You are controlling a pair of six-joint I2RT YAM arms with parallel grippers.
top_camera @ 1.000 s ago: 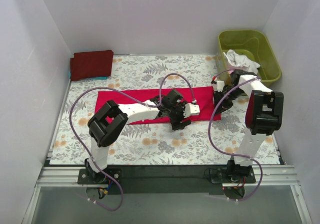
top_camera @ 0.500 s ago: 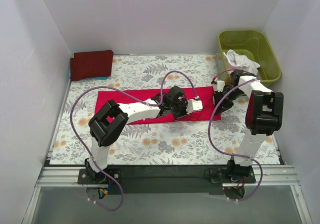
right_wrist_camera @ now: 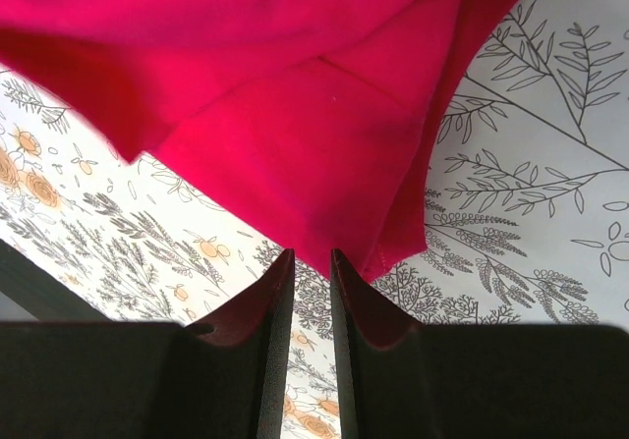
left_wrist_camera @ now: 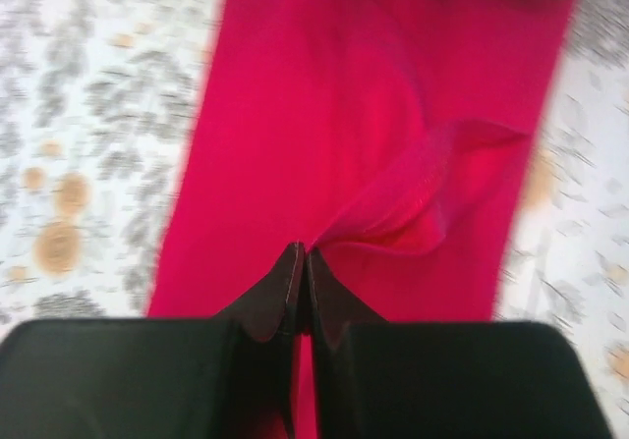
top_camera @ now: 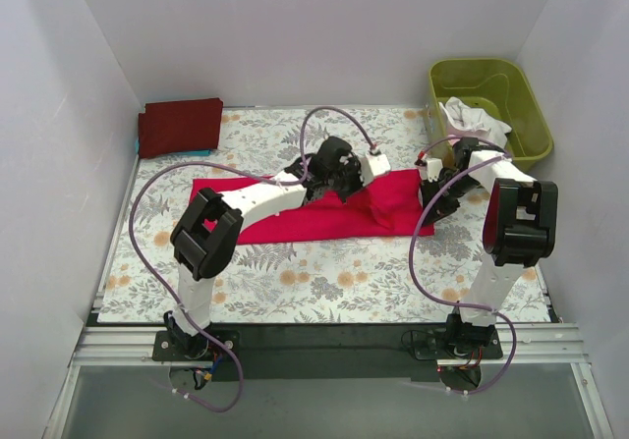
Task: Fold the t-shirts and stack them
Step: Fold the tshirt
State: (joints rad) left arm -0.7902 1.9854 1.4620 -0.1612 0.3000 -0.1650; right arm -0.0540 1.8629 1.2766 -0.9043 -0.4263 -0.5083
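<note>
The red shirt (top_camera: 295, 221) lies across the middle of the floral cloth (top_camera: 324, 282) on the tabletop, a long folded strip running left to right. Its right part is bunched and pulled up. The left fingers (left_wrist_camera: 301, 262) are pressed together on a ridge of that shirt, and the cloth rises in a pleat to their tips. The right fingers (top_camera: 435, 198) sit at the shirt's right end with a narrow gap between them. The hem reaches their tips, but I cannot tell whether they nip it.

At the far left corner a folded maroon shirt (top_camera: 179, 127) lies well apart from the red one. At the far right stands a green tub (top_camera: 531, 137) with white shirts (top_camera: 472, 120) heaped at its near left corner.

From above, the left arm (top_camera: 260, 198) crosses the strip and hides its middle, and purple cables (top_camera: 418, 252) loop over both arms. The left wrist view alone shows the pleat and the closed tips. The right wrist view alone shows the shirt's near edge hanging clear of the cloth.
</note>
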